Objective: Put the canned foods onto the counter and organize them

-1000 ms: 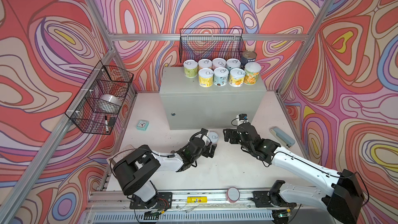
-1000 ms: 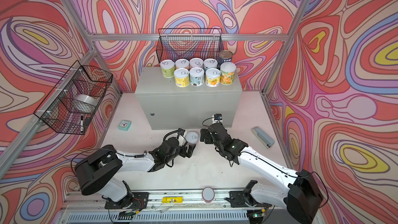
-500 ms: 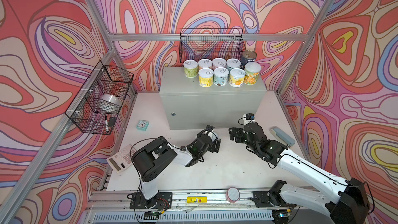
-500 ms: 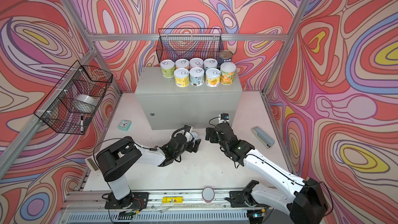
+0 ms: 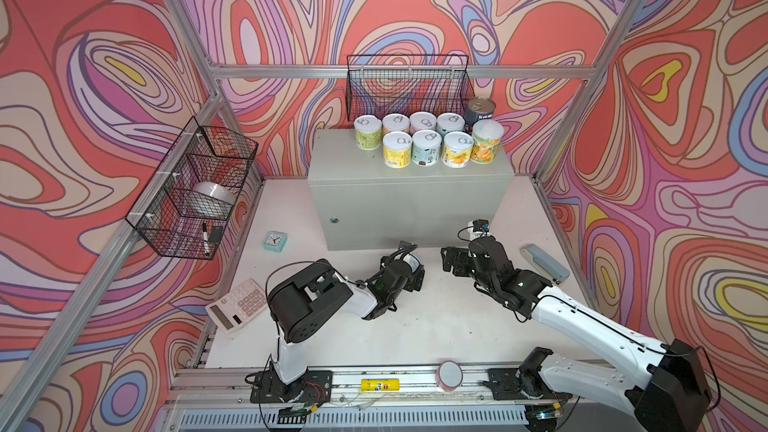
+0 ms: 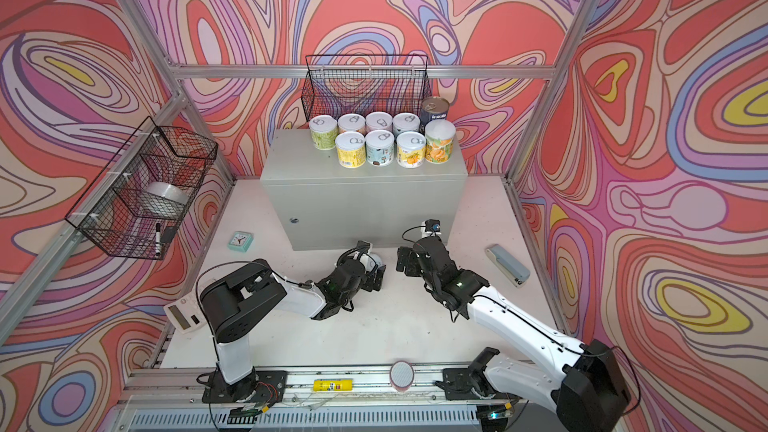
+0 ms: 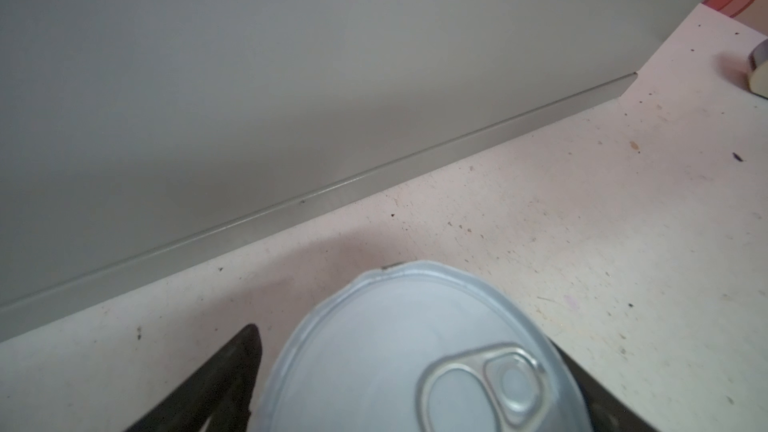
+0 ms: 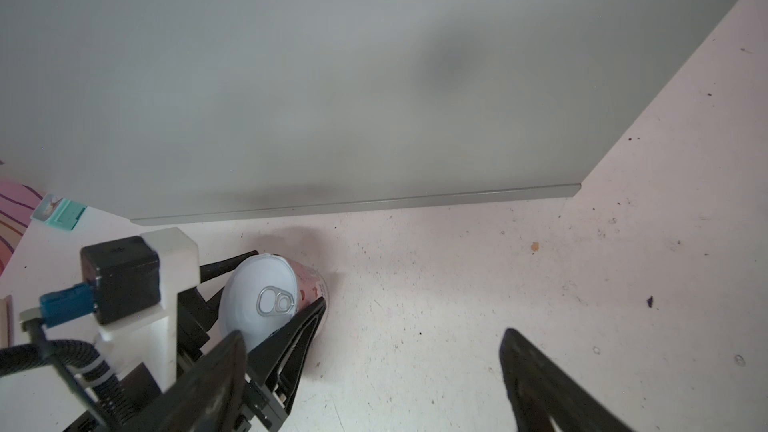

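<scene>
A pink can (image 5: 414, 260) with a white pull-tab lid (image 7: 395, 359) stands on the white table just in front of the counter (image 5: 407, 201). My left gripper (image 5: 409, 265) has one finger on each side of it, close against it; whether they press it does not show. My right gripper (image 5: 445, 260) hovers a little to the can's right, open and empty (image 8: 370, 342). Several cans (image 5: 424, 139) stand in two rows at the back of the counter top (image 6: 291, 160), with a dark-blue can (image 5: 480, 110) and an orange-fruit can (image 5: 487, 145) at the right end.
A teal clock (image 5: 275, 241) and a calculator (image 5: 237, 305) lie to the left, a grey stapler (image 5: 544, 261) to the right. A pink roll (image 5: 450, 375) and a yellow tube (image 5: 379, 384) rest on the front rail. Wire baskets (image 5: 407, 85) (image 5: 195, 184) hang on the walls.
My left arm has stretched forward, its gripper has come round the pink can and its jaws have narrowed. My right gripper has drawn slightly right, away from the can.
</scene>
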